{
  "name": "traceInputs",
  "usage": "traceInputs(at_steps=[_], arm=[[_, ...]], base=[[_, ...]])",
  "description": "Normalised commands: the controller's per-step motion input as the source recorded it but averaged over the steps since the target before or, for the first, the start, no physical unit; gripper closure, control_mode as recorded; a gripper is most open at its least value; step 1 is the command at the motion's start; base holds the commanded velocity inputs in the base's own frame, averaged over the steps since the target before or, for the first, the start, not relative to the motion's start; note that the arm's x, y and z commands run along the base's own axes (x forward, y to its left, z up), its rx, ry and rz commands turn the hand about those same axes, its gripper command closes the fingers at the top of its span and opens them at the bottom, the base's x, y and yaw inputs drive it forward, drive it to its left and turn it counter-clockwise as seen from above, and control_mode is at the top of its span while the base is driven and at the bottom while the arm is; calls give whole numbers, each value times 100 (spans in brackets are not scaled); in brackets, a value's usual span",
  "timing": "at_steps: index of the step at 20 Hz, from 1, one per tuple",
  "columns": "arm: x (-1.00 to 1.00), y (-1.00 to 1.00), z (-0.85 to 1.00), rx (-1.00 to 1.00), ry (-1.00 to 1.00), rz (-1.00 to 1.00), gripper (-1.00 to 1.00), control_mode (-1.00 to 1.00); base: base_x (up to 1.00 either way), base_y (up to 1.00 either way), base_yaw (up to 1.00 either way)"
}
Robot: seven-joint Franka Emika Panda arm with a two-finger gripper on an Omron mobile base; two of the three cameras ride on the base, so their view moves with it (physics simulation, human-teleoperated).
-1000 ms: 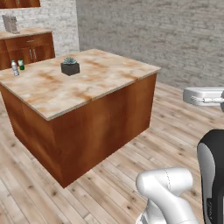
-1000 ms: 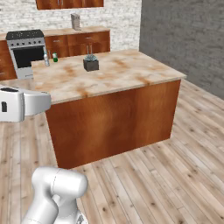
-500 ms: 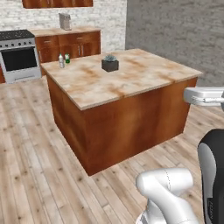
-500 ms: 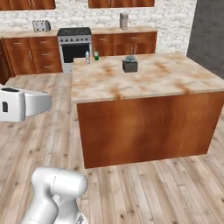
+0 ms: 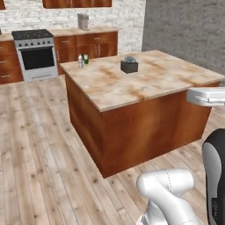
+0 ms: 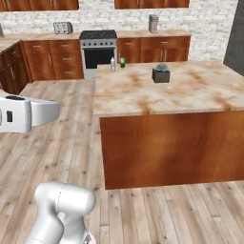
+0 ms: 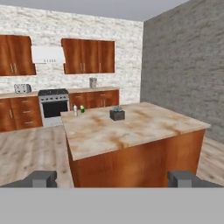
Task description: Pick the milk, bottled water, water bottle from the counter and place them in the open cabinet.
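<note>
Far across the marble counter [image 7: 131, 131], at its back corner nearest the stove [image 7: 53, 105], the small clear bottled water [image 7: 75, 110] is standing upright with the green milk carton [image 7: 82, 109] just beside it, both well apart from the gripper [image 7: 112, 178]. Seen from the hand, the two dark fingertips [image 7: 41, 178] are sitting spread to their widest at the bottom edge, holding nothing, and the island is lying between them and the two items. From the right base camera the same pair, bottled water [image 6: 113, 64] and milk [image 6: 122, 62], is standing at the counter's [image 6: 143, 95] far left corner, while a dark potted plant [image 6: 161, 74] is resting nearer the middle.
</note>
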Motion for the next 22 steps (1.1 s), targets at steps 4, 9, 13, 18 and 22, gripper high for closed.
traceInputs(at_steps=[4,9,13,18,22], arm=[[0,0,0,0,0,0,-100,100],[0,0,0,0,0,0,-100,100],[0,0,0,0,0,0,-100,100],[0,0,0,0,0,0,-100,100],[0,0,0,0,0,0,-100,100]], base=[[36,62,0],[39,71,0],[56,61,0],[65,52,1],[60,53,1]])
